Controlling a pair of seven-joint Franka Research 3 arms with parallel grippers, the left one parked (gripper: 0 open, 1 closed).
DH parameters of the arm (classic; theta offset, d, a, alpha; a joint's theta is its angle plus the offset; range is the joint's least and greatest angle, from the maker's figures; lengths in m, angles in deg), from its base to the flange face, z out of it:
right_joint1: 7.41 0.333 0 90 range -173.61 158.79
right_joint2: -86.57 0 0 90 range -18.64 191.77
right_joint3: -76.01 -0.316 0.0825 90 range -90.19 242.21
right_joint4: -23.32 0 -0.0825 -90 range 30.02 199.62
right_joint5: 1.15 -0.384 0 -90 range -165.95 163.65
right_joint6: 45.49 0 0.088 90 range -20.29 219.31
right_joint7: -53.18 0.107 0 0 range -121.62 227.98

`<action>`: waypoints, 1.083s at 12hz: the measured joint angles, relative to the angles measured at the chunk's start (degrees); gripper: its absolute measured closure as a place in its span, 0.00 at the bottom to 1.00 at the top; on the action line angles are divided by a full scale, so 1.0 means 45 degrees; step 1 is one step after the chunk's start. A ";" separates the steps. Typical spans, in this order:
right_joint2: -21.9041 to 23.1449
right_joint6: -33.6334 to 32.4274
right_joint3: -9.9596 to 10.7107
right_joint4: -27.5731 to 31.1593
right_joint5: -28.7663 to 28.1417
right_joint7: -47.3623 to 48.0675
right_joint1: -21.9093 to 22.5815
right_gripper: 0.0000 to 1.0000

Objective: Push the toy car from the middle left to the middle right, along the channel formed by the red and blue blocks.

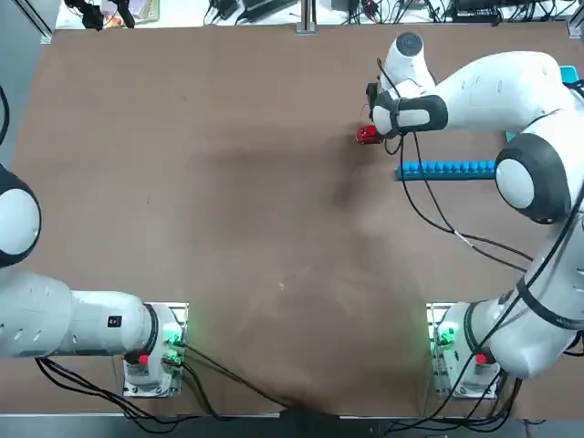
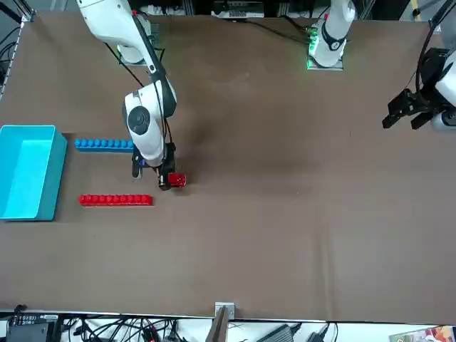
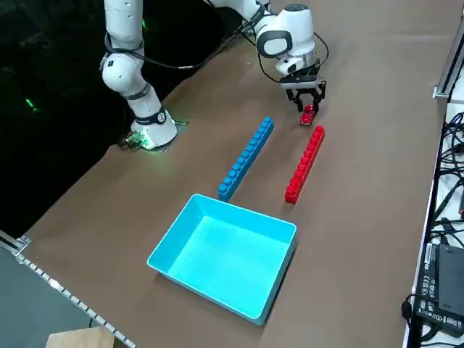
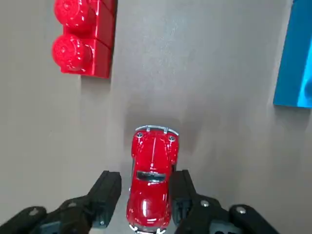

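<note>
The car (image 4: 152, 178) sits on the bench (image 2: 285, 242), just left of the channel (image 3: 267, 168), outside its left mouth, with its nose toward the opening. The right claw (image 4: 150, 179) is low over the bench at the same spot, its 2 fingers apart on either side of the car: the near finger looks to be against the car's side, while a gap shows on the far side, so the car is not gripped. The red bar (image 2: 115, 200) lies on the far side of the channel and the blue bar (image 2: 104, 145) on the near side, roughly parallel. An open light-blue box (image 3: 225, 254) stands right of both bars
</note>
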 joint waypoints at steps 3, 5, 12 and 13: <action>-0.0121 0.0051 0.0000 -0.0029 0.0000 0.0033 0.0029 0.41; -0.0151 0.0042 0.0000 -0.0041 0.0000 0.0063 0.0041 0.56; -0.0163 0.0026 -0.0001 -0.0094 -0.0002 0.0578 0.0068 0.58; -0.0187 -0.0011 -0.0001 -0.0142 -0.0003 0.0697 0.0072 0.58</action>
